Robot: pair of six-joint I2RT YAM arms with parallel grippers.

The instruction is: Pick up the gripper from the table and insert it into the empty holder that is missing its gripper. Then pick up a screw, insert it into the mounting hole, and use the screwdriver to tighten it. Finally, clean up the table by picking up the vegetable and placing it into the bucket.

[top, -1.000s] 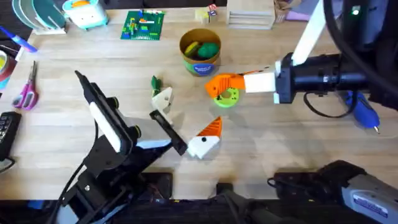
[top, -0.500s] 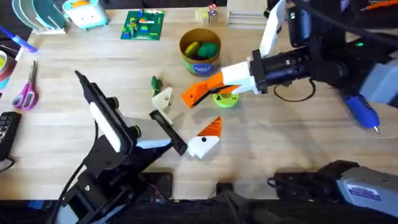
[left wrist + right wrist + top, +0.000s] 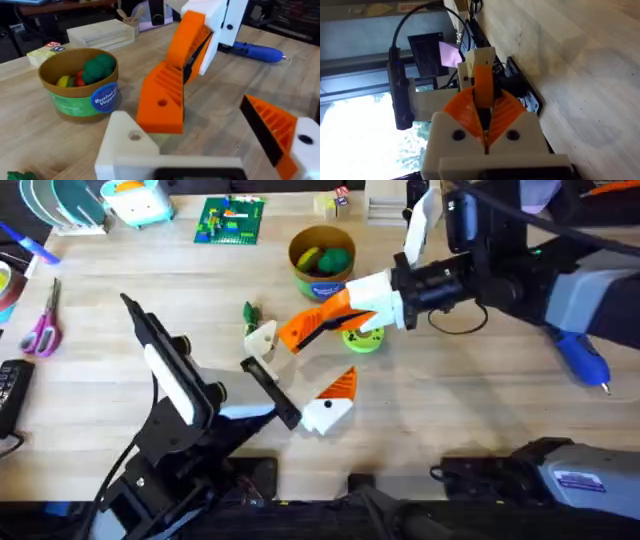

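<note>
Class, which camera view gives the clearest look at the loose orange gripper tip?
The left wrist view: the orange gripper tip hangs close, its ribs and hole plain. Overhead it is small, clamped in the right gripper. The right wrist view shows it edge-on.

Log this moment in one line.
right hand: shut on gripper | gripper: near holder, not inserted | left hand: open | vegetable: on table

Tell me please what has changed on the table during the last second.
The right gripper, shut on the gripper, swung from the table's right side across the lime-green disc toward the holder. The left gripper, the bucket, the vegetable and the screwdriver stayed where they were.
</note>
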